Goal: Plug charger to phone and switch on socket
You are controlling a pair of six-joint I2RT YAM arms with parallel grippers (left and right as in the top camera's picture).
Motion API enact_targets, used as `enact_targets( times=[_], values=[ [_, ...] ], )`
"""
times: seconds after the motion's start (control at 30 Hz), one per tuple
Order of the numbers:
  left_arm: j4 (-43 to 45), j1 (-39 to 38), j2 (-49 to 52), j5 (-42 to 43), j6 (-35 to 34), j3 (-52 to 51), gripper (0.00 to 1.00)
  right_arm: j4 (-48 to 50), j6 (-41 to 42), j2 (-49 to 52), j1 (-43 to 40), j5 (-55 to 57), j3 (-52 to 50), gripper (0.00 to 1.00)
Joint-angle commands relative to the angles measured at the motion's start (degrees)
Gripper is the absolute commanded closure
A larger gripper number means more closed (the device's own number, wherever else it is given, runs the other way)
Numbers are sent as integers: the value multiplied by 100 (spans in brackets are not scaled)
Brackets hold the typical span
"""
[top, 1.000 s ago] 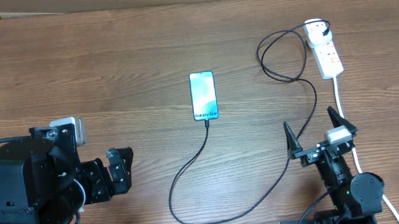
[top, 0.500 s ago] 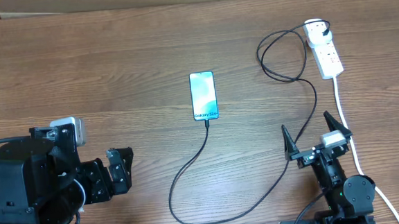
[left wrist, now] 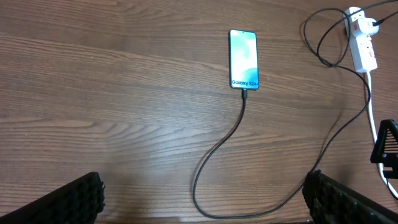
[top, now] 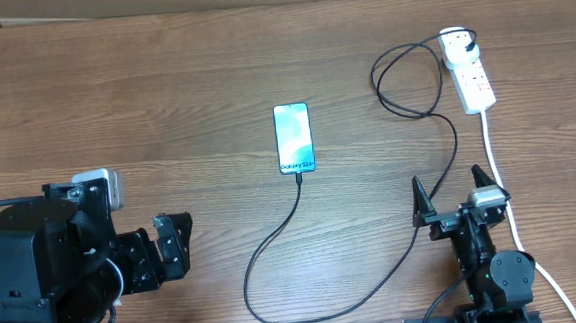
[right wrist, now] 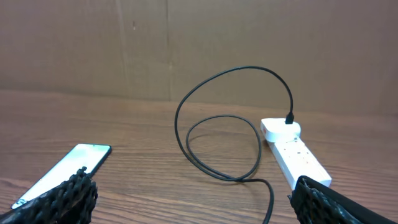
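The phone (top: 294, 138) lies flat at mid-table with its screen lit, also visible in the left wrist view (left wrist: 243, 51) and the right wrist view (right wrist: 62, 174). The black charger (top: 298, 191) meets the phone's near end, loops toward the front, then runs right and up to its plug in the far end of the white socket (top: 468, 67). The switch state cannot be made out. My left gripper (top: 178, 246) stands open at the front left, far from the phone. My right gripper (top: 448, 185) is open near the front right, beside the cable, holding nothing.
The socket's thick white cord (top: 489, 139) runs down past the right side of my right gripper. A coil of the black cable (right wrist: 249, 68) rises off the table left of the strip. A brown cardboard wall (right wrist: 186, 43) stands behind the table.
My right gripper has drawn back a little toward the table's front edge and straightened, still open. The left arm, phone, cable and strip have not moved.
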Motion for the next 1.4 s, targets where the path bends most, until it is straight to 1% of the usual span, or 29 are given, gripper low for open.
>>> enact_targets(
  times=[0.0,0.3,0.47,0.63,1.37],
  values=[
    [9,-13,7,-72,-79,7,0,15,-260,-72,24,116,-61,0],
    [9,-13,7,-72,-79,9,0,-2,-256,-72,33,173,-61,0],
    [9,-13,7,-72,-79,7,0,-2,116,-72,33,192,-61,0],
    [9,-13,7,-72,-79,7,0,-4,256,-72,33,199,-61,0],
    [9,-13,7,-72,-79,9,0,22,238,-68,28,151,-59,0]
  ],
)
